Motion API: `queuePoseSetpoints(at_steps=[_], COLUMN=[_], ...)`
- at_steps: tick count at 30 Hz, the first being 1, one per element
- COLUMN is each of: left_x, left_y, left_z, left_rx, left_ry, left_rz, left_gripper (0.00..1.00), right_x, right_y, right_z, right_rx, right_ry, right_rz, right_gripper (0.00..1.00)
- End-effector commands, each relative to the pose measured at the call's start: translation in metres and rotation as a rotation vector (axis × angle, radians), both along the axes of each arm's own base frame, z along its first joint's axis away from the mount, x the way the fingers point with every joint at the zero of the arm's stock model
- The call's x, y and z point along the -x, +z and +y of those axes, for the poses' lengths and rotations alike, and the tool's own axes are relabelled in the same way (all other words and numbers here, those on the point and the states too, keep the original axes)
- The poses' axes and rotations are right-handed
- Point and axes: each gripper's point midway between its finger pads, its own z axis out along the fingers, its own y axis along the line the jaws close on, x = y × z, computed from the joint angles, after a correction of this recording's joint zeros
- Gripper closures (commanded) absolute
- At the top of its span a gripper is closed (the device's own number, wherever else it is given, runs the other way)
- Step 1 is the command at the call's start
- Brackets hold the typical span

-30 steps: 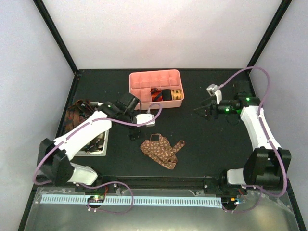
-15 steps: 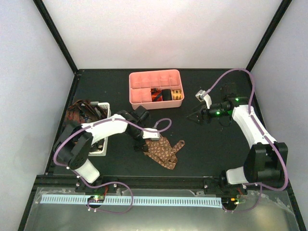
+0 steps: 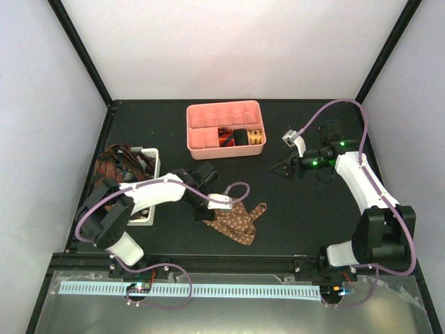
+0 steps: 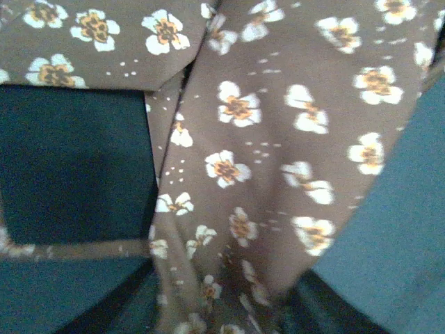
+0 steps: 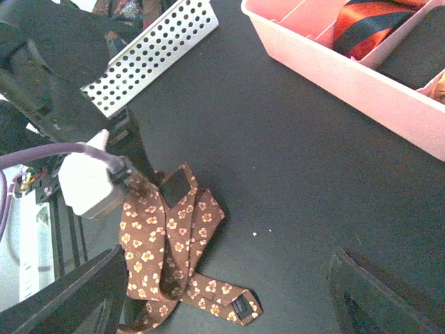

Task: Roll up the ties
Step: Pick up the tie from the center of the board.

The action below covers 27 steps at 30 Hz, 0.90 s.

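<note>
A brown flower-print tie (image 3: 238,221) (image 5: 167,236) lies crumpled at the table's middle front. My left gripper (image 3: 207,211) (image 5: 139,167) is down on its left edge. In the left wrist view the tie (image 4: 264,139) fills the picture, and a creased fold of it is squeezed between the fingers of the left gripper (image 4: 226,306). My right gripper (image 3: 285,169) (image 5: 229,299) hangs open above bare table to the right of the tie, with nothing between its fingers. Rolled ties, red-orange (image 3: 226,137) (image 5: 368,24), black (image 3: 241,136) and gold (image 3: 256,136), sit in the tray.
The pink compartmented tray (image 3: 205,115) (image 5: 334,69) stands at the back centre. A white slotted basket (image 3: 142,219) (image 5: 153,52) stands at the left with more loose ties (image 3: 115,163) spilling over its far end. The left arm's purple cable loops over the brown tie.
My left arm swung down and nearer onto the tie's left edge, and its jaws narrowed on the fabric. The right gripper shifted a little to the left.
</note>
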Motion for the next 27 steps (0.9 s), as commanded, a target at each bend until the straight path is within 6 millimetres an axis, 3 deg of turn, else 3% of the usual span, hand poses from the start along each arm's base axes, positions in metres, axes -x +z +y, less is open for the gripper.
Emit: queuePoseSetpoints(at_steps=[1, 5, 11, 16, 19, 23, 27], left_x=[-0.024, -0.044, -0.057, -0.06, -0.052, -0.047, -0.047], left_y=[0.035, 0.095, 0.195, 0.271, 0.304, 0.331, 0.355], left_z=[0.0, 0.001, -0.007, -0.01, -0.011, -0.01, -0.011], left_rx=[0.061, 0.154, 0.328, 0.486, 0.568, 0.622, 0.684], left_ry=[0.058, 0.114, 0.129, 0.182, 0.159, 0.151, 0.176], left_rz=[-0.148, -0.243, -0.403, -0.433, -0.43, -0.442, -0.434], left_gripper=[0.7, 0.98, 0.98, 0.99, 0.98, 0.98, 0.99], right_x=[-0.005, -0.01, -0.018, -0.014, -0.008, -0.004, 0.011], right_y=[0.002, 0.008, 0.026, 0.044, 0.053, 0.074, 0.093], right_z=[0.0, 0.0, 0.004, 0.013, 0.02, 0.032, 0.061], right_rx=[-0.002, -0.008, -0.05, -0.146, -0.224, -0.284, -0.316], right_ry=[-0.008, -0.022, -0.024, 0.028, 0.079, 0.146, 0.243], right_rz=[-0.024, -0.039, -0.08, -0.152, -0.194, -0.248, -0.293], right_gripper=[0.19, 0.2, 0.23, 0.23, 0.19, 0.12, 0.04])
